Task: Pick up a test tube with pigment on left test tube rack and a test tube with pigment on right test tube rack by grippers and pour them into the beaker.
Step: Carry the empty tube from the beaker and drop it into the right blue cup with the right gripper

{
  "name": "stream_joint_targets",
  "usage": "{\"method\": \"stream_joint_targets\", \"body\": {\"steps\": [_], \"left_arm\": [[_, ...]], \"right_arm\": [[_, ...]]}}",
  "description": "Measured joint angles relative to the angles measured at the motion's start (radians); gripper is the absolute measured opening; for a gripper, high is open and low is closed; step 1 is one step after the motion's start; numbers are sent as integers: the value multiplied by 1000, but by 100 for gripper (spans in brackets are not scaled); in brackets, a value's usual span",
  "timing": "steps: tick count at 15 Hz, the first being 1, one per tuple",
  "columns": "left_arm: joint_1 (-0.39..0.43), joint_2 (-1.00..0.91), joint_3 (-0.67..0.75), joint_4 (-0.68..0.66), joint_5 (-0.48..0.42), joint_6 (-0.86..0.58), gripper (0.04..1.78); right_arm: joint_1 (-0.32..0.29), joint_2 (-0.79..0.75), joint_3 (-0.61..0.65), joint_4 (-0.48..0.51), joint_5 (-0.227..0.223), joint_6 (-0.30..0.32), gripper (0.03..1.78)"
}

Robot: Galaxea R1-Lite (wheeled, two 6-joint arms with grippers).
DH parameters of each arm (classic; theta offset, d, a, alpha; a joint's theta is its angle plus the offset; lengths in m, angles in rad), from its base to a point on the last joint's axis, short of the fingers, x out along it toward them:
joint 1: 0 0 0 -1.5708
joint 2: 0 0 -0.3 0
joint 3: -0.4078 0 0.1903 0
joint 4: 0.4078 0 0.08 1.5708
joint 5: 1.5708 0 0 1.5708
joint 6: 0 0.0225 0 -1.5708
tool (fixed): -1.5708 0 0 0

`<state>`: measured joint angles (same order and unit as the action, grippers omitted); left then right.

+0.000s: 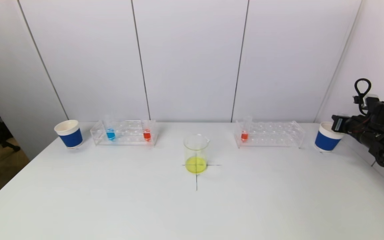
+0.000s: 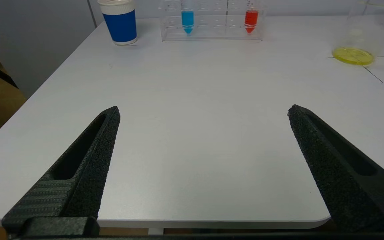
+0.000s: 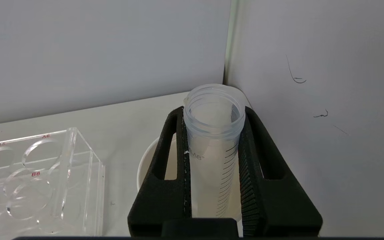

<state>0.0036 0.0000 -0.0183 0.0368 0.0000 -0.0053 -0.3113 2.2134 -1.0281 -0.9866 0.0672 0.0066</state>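
Black right hand (image 3: 213, 140) is hiding the lower end of its clear graduated plastic tube (image 3: 213, 146); clear acrylic rack (image 3: 35, 180) is running off frame.

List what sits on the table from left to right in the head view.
Left paper cup → blue test tube → red test tube, both in the left rack → beaker → red tube in the right rack → right paper cup.
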Motion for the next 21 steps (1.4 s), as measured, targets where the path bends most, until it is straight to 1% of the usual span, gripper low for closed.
{"method": "stream_joint_targets", "body": {"steps": [5, 21], "left_arm": [[0, 0, 0, 0, 0, 0, 176], [0, 0, 0, 0, 0, 0, 176]], "right_arm": [[0, 7, 5, -28, 0, -2, 47], [0, 11, 13, -30, 1, -1, 47]]}}
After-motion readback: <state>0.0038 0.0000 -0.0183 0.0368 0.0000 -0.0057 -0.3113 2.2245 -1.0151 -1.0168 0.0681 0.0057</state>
